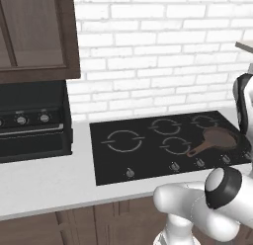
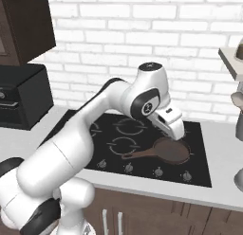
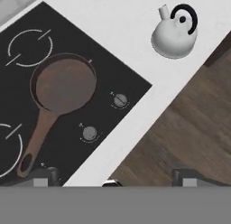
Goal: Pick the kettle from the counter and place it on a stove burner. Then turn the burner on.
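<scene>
The kettle [image 3: 174, 34] sits on the pale counter [image 3: 135, 33] just off the black cooktop's [image 3: 108, 69] corner, well clear of the brown frying pan [image 3: 63, 85], while the gripper [image 3: 116, 178] hangs above the counter's front edge, fingers spread wide and empty.

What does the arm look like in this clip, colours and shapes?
A glossy white arm of rounded, tubular segments with dark grey to black joint bands and round caps. The gripper has two small dark grey, blocky finger tips. No cables visible.
</scene>
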